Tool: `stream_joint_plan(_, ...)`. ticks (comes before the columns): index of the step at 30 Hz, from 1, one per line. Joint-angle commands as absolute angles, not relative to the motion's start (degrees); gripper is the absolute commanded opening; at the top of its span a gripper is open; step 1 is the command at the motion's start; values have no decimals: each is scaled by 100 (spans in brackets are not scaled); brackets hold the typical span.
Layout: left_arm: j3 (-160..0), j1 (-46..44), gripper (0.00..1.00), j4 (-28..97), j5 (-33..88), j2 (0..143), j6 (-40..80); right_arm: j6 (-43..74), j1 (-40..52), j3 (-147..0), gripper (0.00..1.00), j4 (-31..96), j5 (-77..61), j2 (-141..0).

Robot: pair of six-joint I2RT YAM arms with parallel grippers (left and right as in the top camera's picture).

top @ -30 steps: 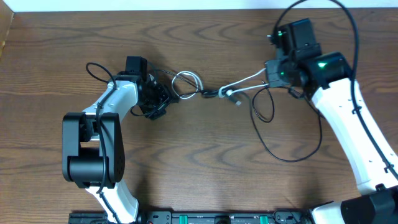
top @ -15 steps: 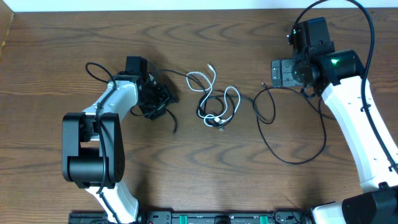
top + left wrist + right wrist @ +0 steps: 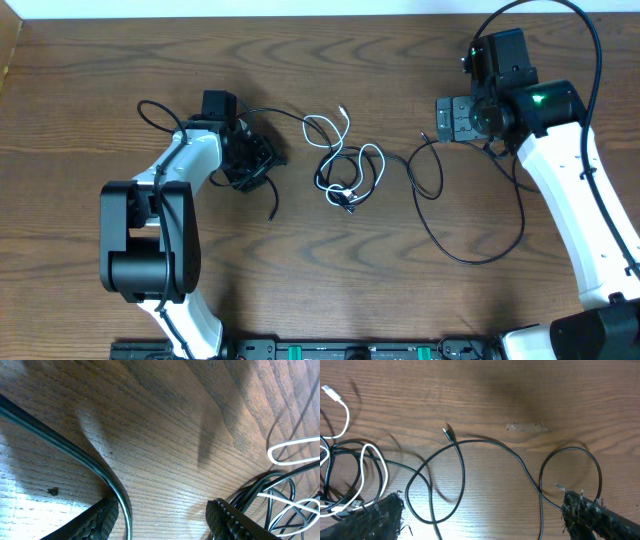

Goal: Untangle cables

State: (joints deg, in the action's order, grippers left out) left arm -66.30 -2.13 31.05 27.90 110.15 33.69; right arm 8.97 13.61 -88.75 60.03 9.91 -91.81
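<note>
The cables [image 3: 342, 190] lie tangled between left hand [image 3: 262, 163] and right hand [image 3: 441, 119].

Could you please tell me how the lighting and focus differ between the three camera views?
Overhead: evenly lit and sharp, soft shadows beside the arms. Left wrist: very close, bright glare on the table, the near black cable sharp. Right wrist: white cable sharp, its own fingertips fuzzy, a dim shadow across the top.

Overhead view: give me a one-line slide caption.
Untangling cables: white cable and black cable lie loosely looped together on the wooden table, right jaws open and empty.
</note>
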Motion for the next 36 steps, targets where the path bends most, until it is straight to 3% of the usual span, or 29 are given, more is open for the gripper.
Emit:
stream_joint_plan(1,-6403,-158,64,3225,2069,11343,3376,939,1354,-8879,99,6010,991,-9039)
stream_joint_plan(36,-6403,-158,64,3225,1981,11343,3374,939,1358,-8879,99,6007,991,-9039)
